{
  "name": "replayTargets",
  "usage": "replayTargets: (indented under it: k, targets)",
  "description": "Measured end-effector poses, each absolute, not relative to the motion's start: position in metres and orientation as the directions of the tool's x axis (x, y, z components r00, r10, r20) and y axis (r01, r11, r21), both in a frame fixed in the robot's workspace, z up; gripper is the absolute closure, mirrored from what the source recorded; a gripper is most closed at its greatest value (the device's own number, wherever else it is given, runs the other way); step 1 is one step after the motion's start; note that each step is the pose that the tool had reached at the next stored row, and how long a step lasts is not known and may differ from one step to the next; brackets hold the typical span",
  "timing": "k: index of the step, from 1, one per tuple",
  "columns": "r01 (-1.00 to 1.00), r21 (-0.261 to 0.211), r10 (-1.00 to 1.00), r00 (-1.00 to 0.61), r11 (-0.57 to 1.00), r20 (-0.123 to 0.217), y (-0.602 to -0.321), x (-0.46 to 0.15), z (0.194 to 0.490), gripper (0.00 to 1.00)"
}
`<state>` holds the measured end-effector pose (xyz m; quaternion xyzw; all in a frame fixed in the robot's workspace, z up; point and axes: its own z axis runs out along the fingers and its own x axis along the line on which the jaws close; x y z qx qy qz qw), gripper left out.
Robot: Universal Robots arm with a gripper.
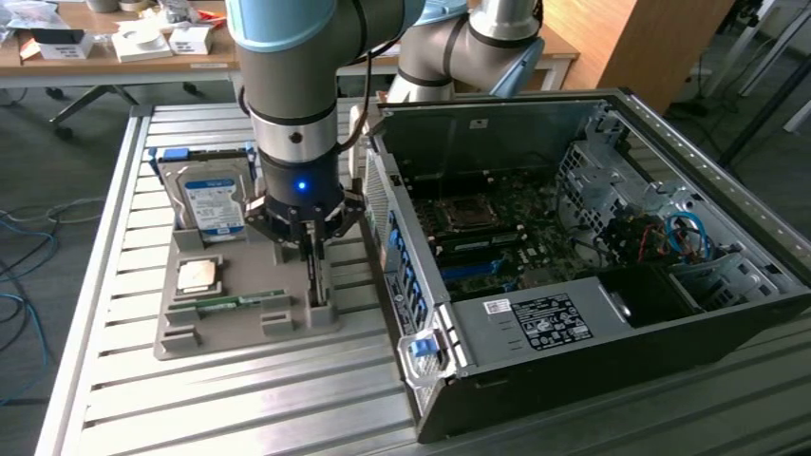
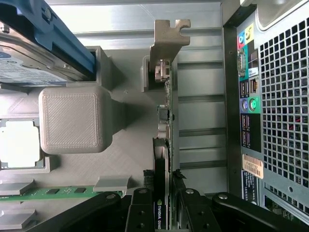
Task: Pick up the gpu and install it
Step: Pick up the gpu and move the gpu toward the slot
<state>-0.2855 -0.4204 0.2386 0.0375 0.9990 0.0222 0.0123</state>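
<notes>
One gpu stands on edge along the computer case, bracket away from the gripper clenching it.

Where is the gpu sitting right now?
The gpu stands on edge in a slot of the grey holder tray, gripped by the gripper, between the hard drive on the exterior view's left and the computer case on its right.

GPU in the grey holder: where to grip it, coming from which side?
Take the gpu by its free top edge, from straight above, pinching across the two flat faces. It stands on edge in the holder slot, and the computer case crowds one side.
</notes>
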Motion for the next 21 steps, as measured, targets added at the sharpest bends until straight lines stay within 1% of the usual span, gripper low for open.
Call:
replayTargets:
  k: [21]
  targets:
    - [0.074, 0.046, 0.075, -0.997, 0.996, -0.024, -0.4204, -0.2854, 0.2381, 0.74]
